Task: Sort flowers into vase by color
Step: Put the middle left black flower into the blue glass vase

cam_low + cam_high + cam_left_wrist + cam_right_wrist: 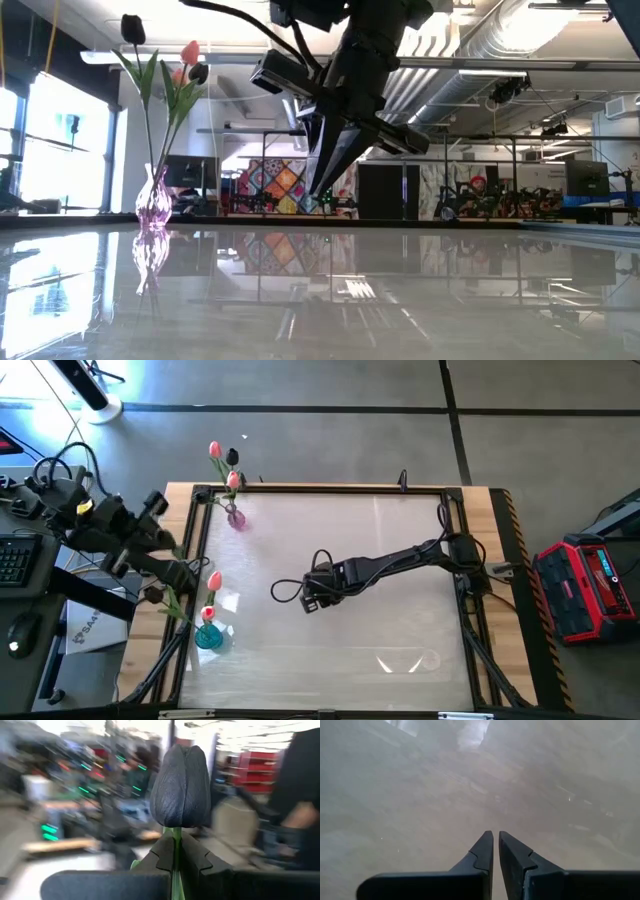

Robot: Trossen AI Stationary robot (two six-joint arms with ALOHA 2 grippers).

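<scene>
From above, the left gripper (168,592) sits out past the table's left edge, just beside the blue vase (208,637), which already carries pink tulips (213,580). Off toward the far corner from that gripper stands the purple vase (236,518), holding pink and dark heads together. The right gripper (312,596) hangs over the middle of the table (400,610), well apart from both vases, fingers together and empty.

At table height, the right arm dominates, its gripper (322,185) pointing down above the glossy top with nothing in it. To its side the purple vase (152,200) stands upright, its stems fanning out loosely.

Left wrist view now: the fingers (200,865) are clamped on a thin green stem (176,840), and the black tulip (181,787) stands upright right above the fingertips. So the flower is in hand, gripped high, just beneath the head.

Right wrist view: its own fingers (482,851) nearly meeting, only bare tabletop ahead.

My read: this dark one belongs with the other dark heads, which would mean the purple vase. With the grip so high, the long stem dangles unseen below; I'd lift well clear, keep it vertical, lower slowly so the tip finds the narrow neck without nudging the stems there.
</scene>
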